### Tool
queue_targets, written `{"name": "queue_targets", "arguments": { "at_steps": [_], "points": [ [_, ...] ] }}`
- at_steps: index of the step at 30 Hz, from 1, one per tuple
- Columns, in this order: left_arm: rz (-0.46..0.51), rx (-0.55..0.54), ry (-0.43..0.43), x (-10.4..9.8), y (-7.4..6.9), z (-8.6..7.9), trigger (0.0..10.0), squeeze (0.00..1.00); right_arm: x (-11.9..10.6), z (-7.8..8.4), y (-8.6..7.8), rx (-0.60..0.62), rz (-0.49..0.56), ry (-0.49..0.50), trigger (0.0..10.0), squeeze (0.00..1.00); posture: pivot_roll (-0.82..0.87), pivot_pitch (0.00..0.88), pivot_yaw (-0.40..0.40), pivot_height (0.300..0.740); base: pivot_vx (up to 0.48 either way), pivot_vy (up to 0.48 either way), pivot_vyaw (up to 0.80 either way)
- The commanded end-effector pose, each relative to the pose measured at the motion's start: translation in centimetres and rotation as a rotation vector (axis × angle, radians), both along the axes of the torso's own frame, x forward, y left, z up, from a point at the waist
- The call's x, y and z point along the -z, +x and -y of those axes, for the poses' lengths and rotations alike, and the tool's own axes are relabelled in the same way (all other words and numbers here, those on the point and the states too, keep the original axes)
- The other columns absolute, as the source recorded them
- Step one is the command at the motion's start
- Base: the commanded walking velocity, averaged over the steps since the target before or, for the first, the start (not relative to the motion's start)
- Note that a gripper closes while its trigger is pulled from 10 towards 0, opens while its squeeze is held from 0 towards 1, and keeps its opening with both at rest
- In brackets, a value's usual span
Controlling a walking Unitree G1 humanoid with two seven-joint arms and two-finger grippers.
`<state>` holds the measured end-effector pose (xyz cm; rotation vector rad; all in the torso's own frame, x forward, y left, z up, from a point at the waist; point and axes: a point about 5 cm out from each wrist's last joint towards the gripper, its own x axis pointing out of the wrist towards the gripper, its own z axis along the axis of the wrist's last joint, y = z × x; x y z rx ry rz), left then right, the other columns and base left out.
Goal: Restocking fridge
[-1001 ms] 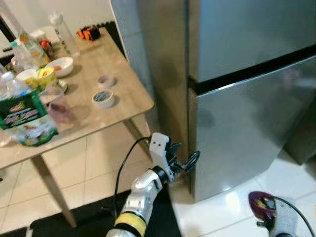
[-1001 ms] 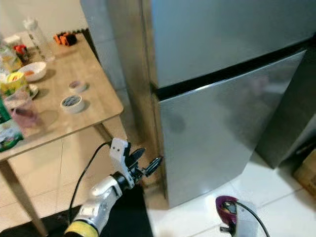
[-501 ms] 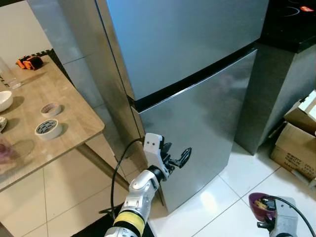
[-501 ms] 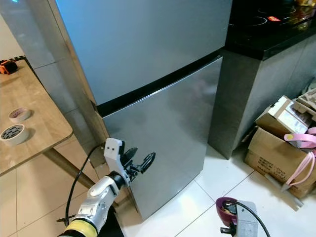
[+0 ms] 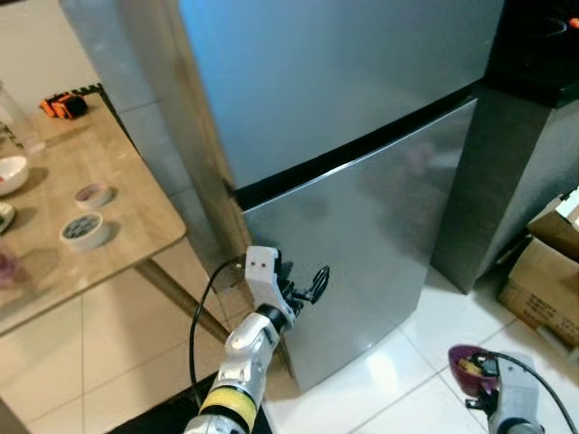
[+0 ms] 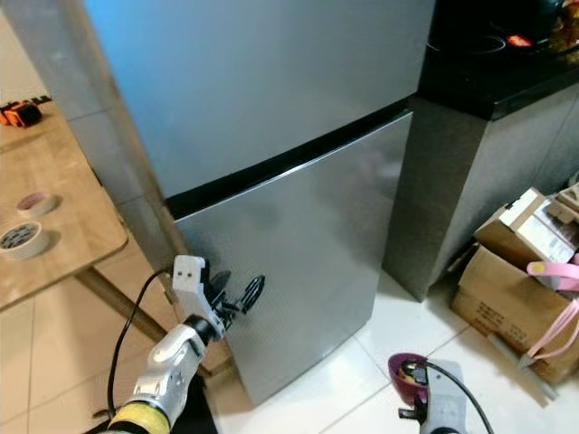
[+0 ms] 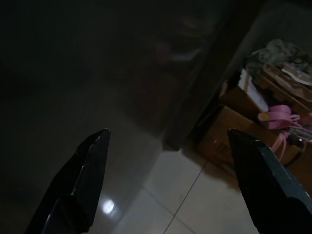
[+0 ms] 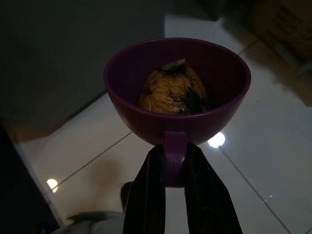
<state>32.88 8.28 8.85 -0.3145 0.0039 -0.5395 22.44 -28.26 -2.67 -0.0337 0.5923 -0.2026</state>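
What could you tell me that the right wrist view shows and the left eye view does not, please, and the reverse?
The right wrist view shows the brownish food lying inside the purple cup, and the right gripper clamped on the cup's handle. The left eye view shows the closed fridge, the wooden table with its tape rolls, and the left gripper open by the lower fridge door. Both show the purple cup and the white tiled floor.
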Motion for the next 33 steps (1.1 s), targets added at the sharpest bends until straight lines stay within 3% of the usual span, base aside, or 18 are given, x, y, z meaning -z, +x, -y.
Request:
{"name": "queue_targets", "arguments": {
  "at_steps": [1, 8, 10, 11, 12, 13, 16, 19, 20, 23, 28, 30, 33],
  "points": [
    [-0.013, -0.011, 0.012, 0.5, -0.2, -0.6, 10.0, 0.0, 0.5, -0.4, -0.4, -0.011, -0.019, 0.011, 10.0, 0.0, -0.19, 0.114, 0.103, 0.74, 0.0, 0.0, 0.0],
    [-0.007, -0.164, 0.019, 0.7, -0.1, -2.6, 10.0, 0.0, 0.3, -0.4, -0.2, -0.024, -0.018, 0.009, 10.0, 0.0, -0.19, 0.104, 0.103, 0.74, 0.0, 0.0, 0.0],
    [-0.042, -0.284, 0.024, 1.4, -0.3, -4.6, 10.0, 0.0, 0.4, -0.4, -0.3, -0.028, -0.023, 0.008, 10.0, 0.0, -0.18, 0.105, 0.109, 0.74, 0.0, 0.0, 0.0],
    [-0.042, -0.284, 0.024, 1.4, -0.3, -4.6, 10.0, 0.0, 0.4, -0.4, -0.3, -0.028, -0.023, 0.008, 10.0, 0.0, -0.18, 0.105, 0.109, 0.74, 0.0, 0.0, 0.0],
    [-0.073, -0.415, 0.075, 2.2, -0.8, -7.0, 10.0, 0.0, 0.5, -0.4, -0.4, -0.028, -0.026, 0.007, 10.0, 0.0, -0.17, 0.112, 0.11, 0.74, 0.0, 0.0, 0.0],
    [-0.073, -0.415, 0.075, 2.2, -0.8, -7.0, 10.0, 0.0, 0.5, -0.4, -0.4, -0.028, -0.026, 0.007, 10.0, 0.0, -0.17, 0.112, 0.11, 0.74, 0.0, 0.0, 0.0],
    [-0.17, -0.596, 0.118, 3.9, -1.9, -10.5, 10.0, 0.0, 0.6, -0.3, -0.7, -0.027, -0.034, 0.004, 10.0, 0.0, -0.17, 0.119, 0.114, 0.74, 0.0, 0.0, 0.0],
    [-0.21, -0.675, 0.137, 4.5, -2.5, -11.9, 10.0, 0.0, 0.6, -0.2, -0.8, -0.024, -0.036, 0.004, 10.0, 0.0, -0.17, 0.129, 0.115, 0.74, 0.0, 0.0, 0.0],
    [-0.281, -0.772, 0.119, 5.2, -2.9, -13.4, 10.0, 0.0, 0.7, -0.2, -0.9, -0.02, -0.038, 0.005, 10.0, 0.0, -0.17, 0.129, 0.115, 0.74, 0.0, 0.0, 0.0],
    [-0.359, -0.826, 0.095, 6.0, -3.4, -14.2, 10.0, 0.0, 0.7, -0.2, -0.9, -0.021, -0.038, 0.006, 10.0, 0.0, -0.16, 0.143, 0.115, 0.74, 0.0, 0.0, 0.0],
    [-0.35, -0.83, 0.096, 5.8, -3.3, -14.4, 10.0, 0.0, 0.8, -0.2, -1.0, -0.021, -0.039, 0.007, 10.0, 0.0, -0.17, 0.148, 0.116, 0.74, 0.0, 0.0, 0.0],
    [-0.233, -0.71, 0.018, 3.5, -1.3, -12.9, 10.0, 0.0, 0.8, -0.2, -1.2, -0.017, -0.041, 0.006, 10.0, 0.0, -0.17, 0.157, 0.111, 0.74, 0.0, 0.0, 0.0],
    [-0.055, -0.479, -0.029, -0.1, 1.1, -10.3, 10.0, 0.0, 0.9, -0.1, -1.3, -0.012, -0.041, 0.006, 10.0, 0.0, -0.17, 0.157, 0.111, 0.74, 0.0, 0.0, 0.0]
  ]
}}
